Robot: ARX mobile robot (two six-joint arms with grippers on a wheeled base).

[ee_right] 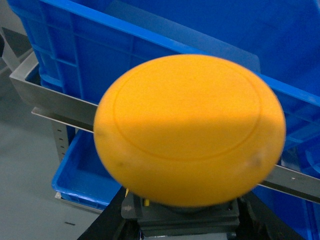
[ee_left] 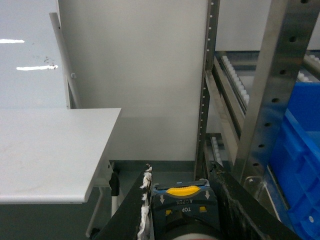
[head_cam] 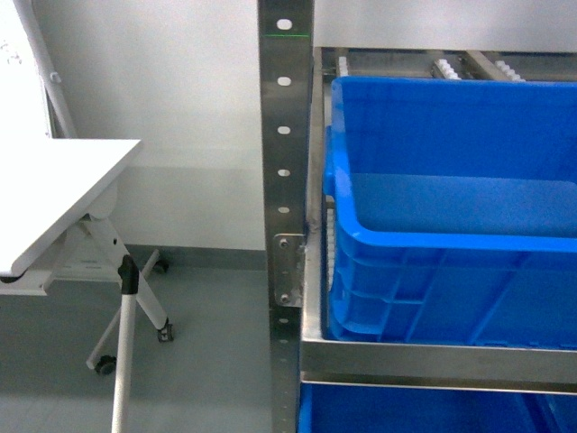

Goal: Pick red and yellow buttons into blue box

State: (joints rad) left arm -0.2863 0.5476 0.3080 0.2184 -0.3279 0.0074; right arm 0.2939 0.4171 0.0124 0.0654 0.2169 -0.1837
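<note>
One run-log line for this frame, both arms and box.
left gripper: shut on a button | right gripper: shut on yellow button | blue box: on rack shelf, visible floor bare

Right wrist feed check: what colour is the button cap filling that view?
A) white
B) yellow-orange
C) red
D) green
B: the yellow-orange button cap fills the right wrist view on its dark base, with the blue box behind it.

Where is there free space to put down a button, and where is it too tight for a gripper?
The blue box shows a bare floor between its walls in the head view. The white table also has bare top beside the steel rack post. It looks tight below: the steel shelf rail leaves little room over the lower blue bin.
</note>
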